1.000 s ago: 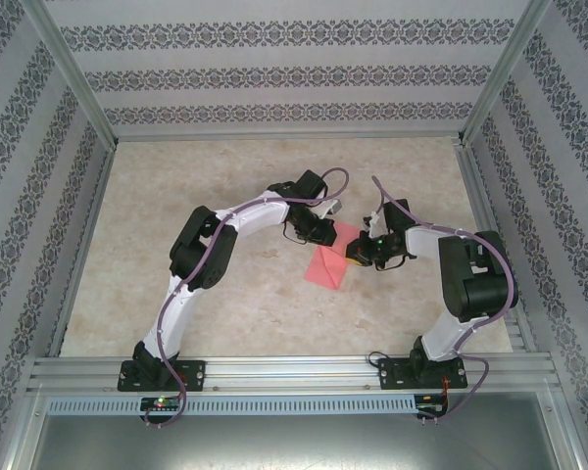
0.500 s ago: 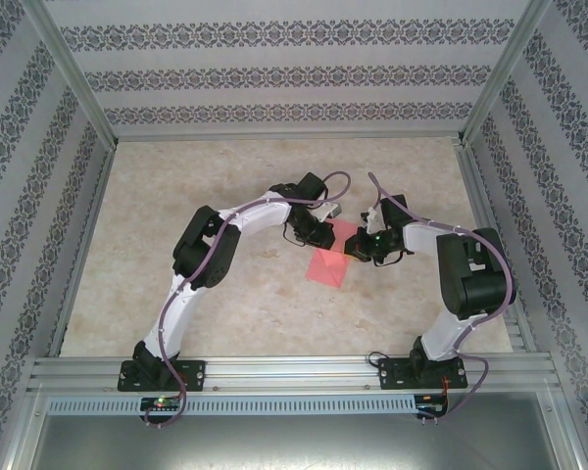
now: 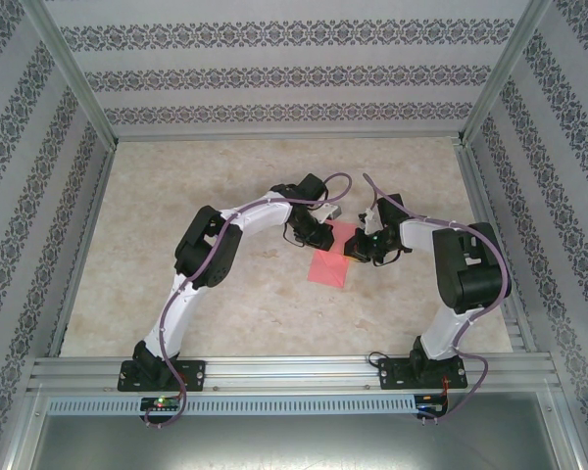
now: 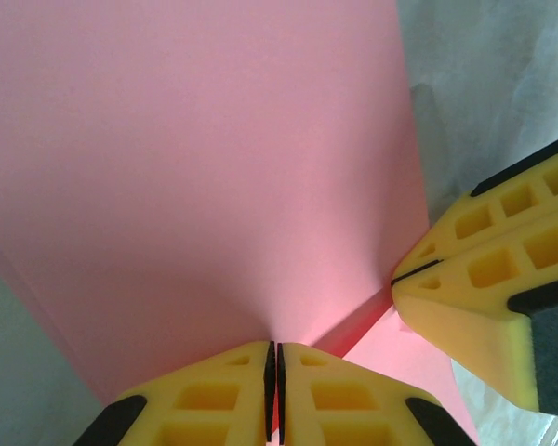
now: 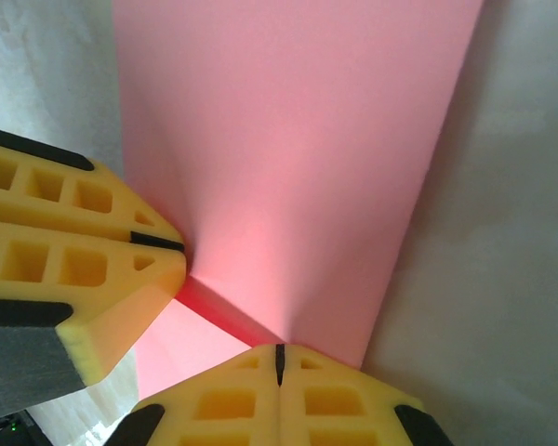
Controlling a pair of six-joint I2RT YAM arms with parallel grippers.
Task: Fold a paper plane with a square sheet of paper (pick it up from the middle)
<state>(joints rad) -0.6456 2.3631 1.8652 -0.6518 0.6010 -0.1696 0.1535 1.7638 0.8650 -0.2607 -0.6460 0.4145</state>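
The square sheet of paper (image 3: 330, 262) is pink-red and lies mid-table, with its far part lifted into a raised flap. My left gripper (image 3: 324, 238) is part open at the flap's edge on the left. My right gripper (image 3: 356, 249) is shut on it from the right, close beside the left one. In the left wrist view the sheet (image 4: 214, 167) spreads up from my part-open left gripper (image 4: 275, 351), with the right gripper's yellow fingers (image 4: 484, 279) pinching the same edge. In the right wrist view the paper (image 5: 298, 158) rises from my shut right gripper (image 5: 280, 353), with the left fingers (image 5: 84, 251) alongside. The paper plane is out of view.
The beige marbled table (image 3: 176, 215) is walled by patterned panels on three sides. An aluminium rail (image 3: 294, 372) carrying both arm bases runs along the near edge. Open tabletop lies to the left and at the back.
The right gripper has stayed nearly in place, close to the left gripper. The visible part of the sheet is about as wide as before.
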